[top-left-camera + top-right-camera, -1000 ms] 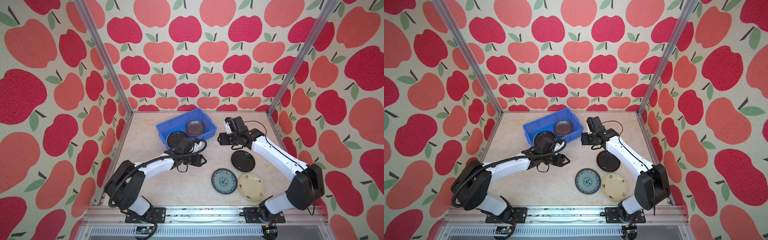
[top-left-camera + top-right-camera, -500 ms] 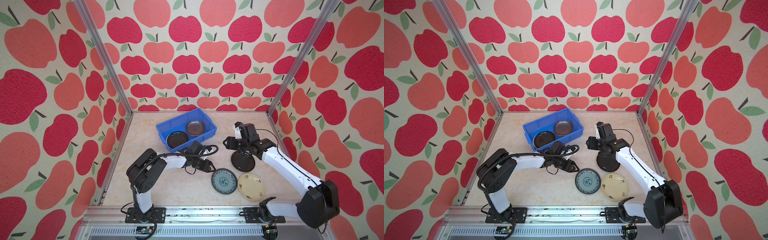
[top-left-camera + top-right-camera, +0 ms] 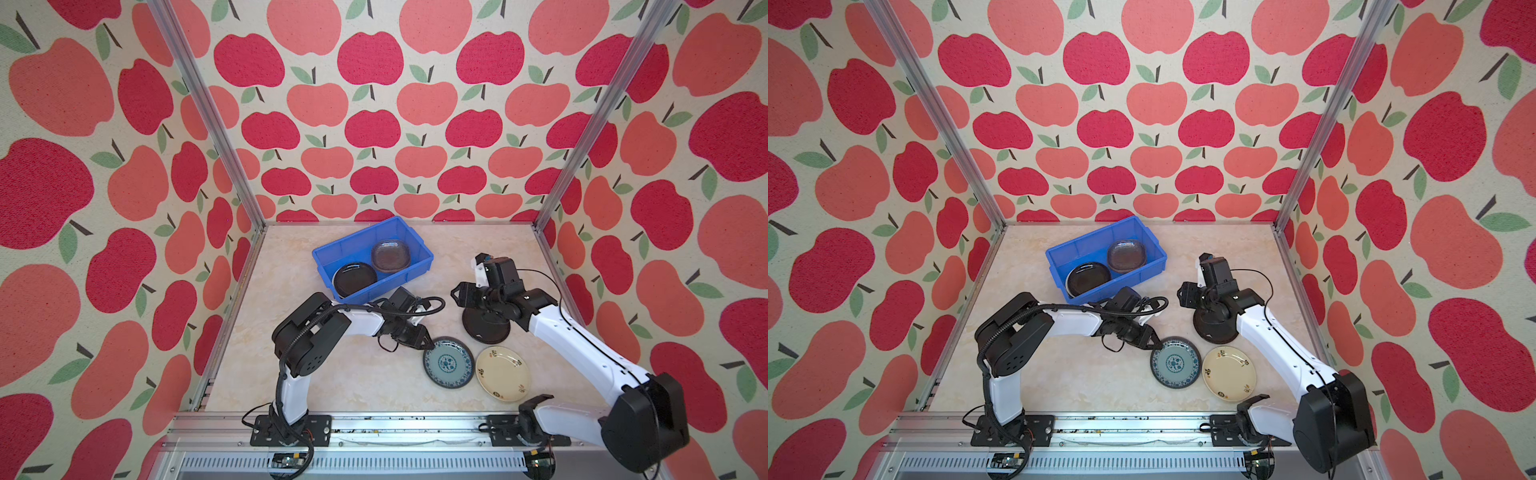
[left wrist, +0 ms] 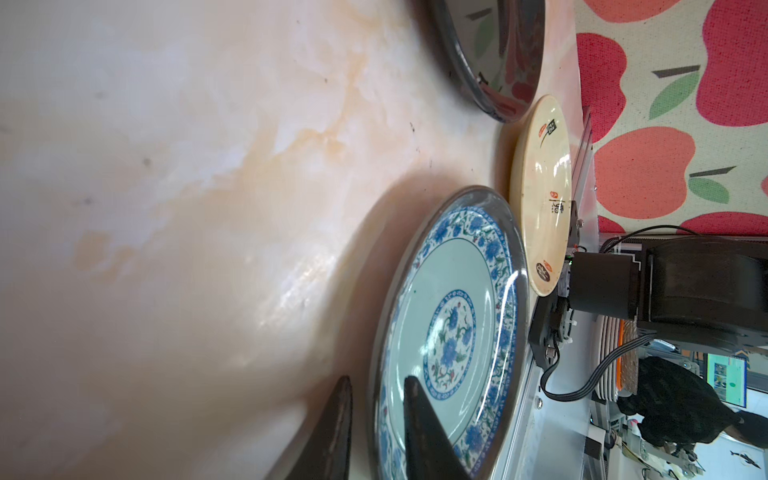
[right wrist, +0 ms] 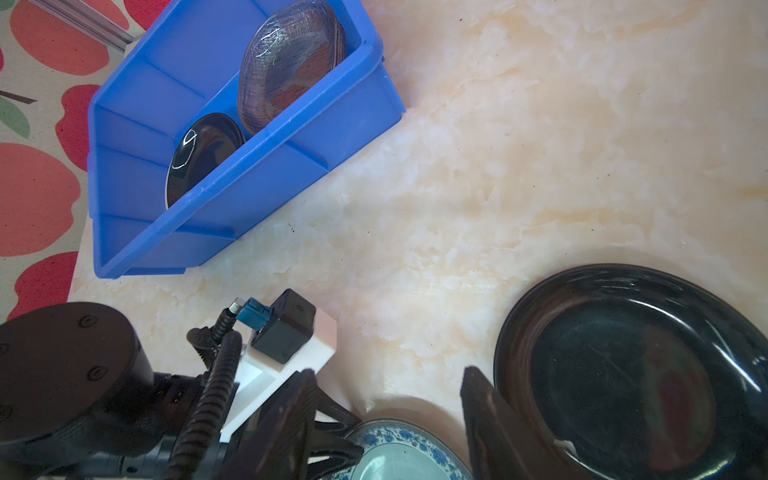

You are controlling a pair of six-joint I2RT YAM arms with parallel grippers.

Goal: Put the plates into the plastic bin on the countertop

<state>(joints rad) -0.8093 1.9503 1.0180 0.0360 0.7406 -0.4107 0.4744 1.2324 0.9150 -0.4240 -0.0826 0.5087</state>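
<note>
Where the left pincer [image 3: 428, 345] meets the teal-blue patterned plate [image 3: 449, 362], its two dark fingers stand a narrow way apart and straddle the plate's rim. In the left wrist view one finger [image 4: 419, 428] lies over the plate's inner slope and the other [image 4: 332, 432] sits just outside the rim, above the worktop [image 4: 166, 208]. Whether they pinch the rim I cannot tell; the plate lies flat on the worktop. On the far side of that plate from the left pincer, just beside it, lies the cream plate [image 3: 503, 374] with small dark and red marks.

The right pincer [image 5: 387, 372] is spread wide and holds nothing. In both top views it hangs over one edge of a glossy black plate [image 3: 486, 328] that rests flat on the worktop. In the right wrist view one finger [image 5: 482, 415] stands at that plate's rim, though contact cannot be judged. The other finger [image 5: 291, 415] is over the left pincer's wrist. A part of the teal-blue plate shows between the two fingers.

Ahead of the right pincer and well apart from it sits the blue plastic bin [image 3: 357, 239], near the back of the left pincer's wrist. Inside it, side by side, lie a second black plate [image 3: 354, 279] and a smoky textured glass dish [image 3: 390, 256].
</note>
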